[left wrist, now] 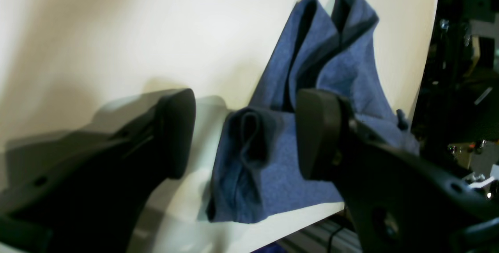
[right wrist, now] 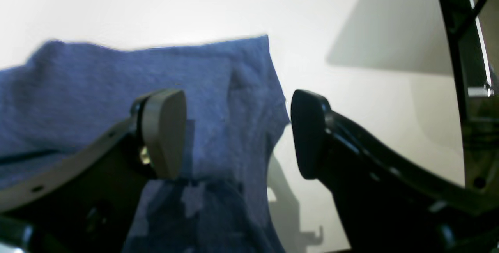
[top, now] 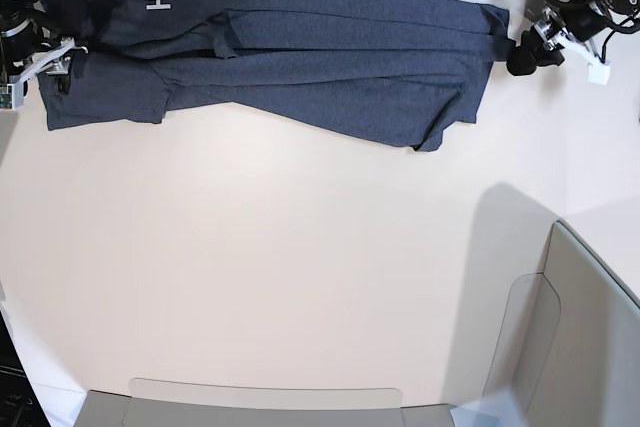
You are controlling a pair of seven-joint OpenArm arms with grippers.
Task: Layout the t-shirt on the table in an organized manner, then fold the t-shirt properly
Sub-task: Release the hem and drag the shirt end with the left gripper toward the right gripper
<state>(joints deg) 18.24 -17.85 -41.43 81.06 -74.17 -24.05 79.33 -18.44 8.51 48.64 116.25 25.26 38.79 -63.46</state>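
Left wrist: left gripper (left wrist: 245, 132) spread wide, holding nothing; bunched t-shirt (left wrist: 312, 101) hem lies between its fingers on the table (left wrist: 117, 30).
Right wrist: right gripper (right wrist: 237, 132) parted, shirt edge between fingers, unclamped.
Base: shirt stretched along far edge, still rumpled; flattening and folding remain.

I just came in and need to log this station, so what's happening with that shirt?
A two-armed robot is laying out a navy t-shirt along the far edge of the white table. The shirt lies stretched sideways but bunched lengthwise, not flat. The left gripper sits at one end with its fingers spread apart; the right gripper sits at the other, also open. Neither pinches the cloth, and no neat fold shows.
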